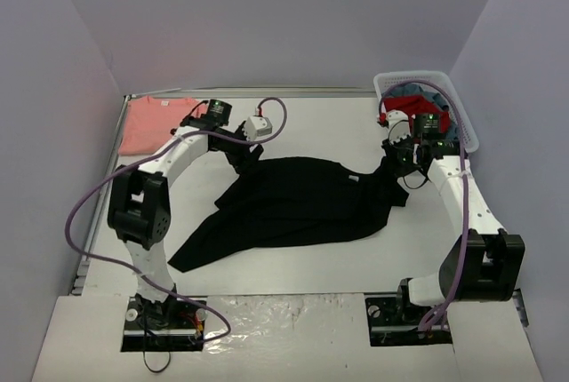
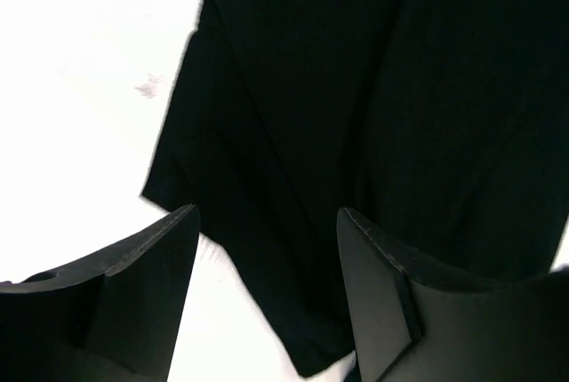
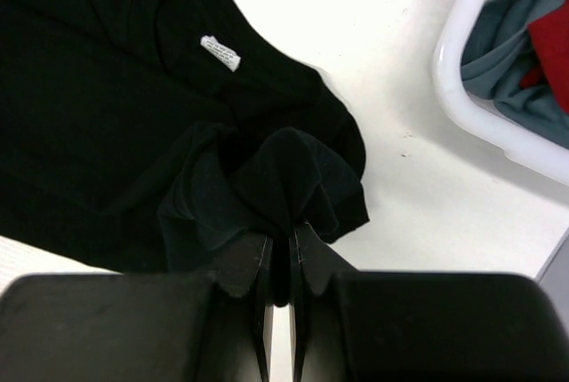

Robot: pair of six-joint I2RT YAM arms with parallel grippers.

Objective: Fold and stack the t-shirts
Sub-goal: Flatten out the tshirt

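The black t-shirt (image 1: 293,204) lies spread and crumpled across the middle of the table. My right gripper (image 1: 394,162) is shut on a bunched sleeve of it (image 3: 284,178) at the shirt's right end. A white label (image 3: 220,51) shows near the collar. My left gripper (image 1: 247,158) is open above the shirt's upper left edge (image 2: 267,178); its fingers (image 2: 133,275) straddle a corner of black cloth, touching nothing. The salmon-pink t-shirt (image 1: 153,123) lies folded at the far left corner.
A white basket (image 1: 462,107) at the far right holds red and grey-blue clothes (image 1: 418,111); it also shows in the right wrist view (image 3: 462,89). Purple cables loop off both arms. Walls close in the table on the left, back and right.
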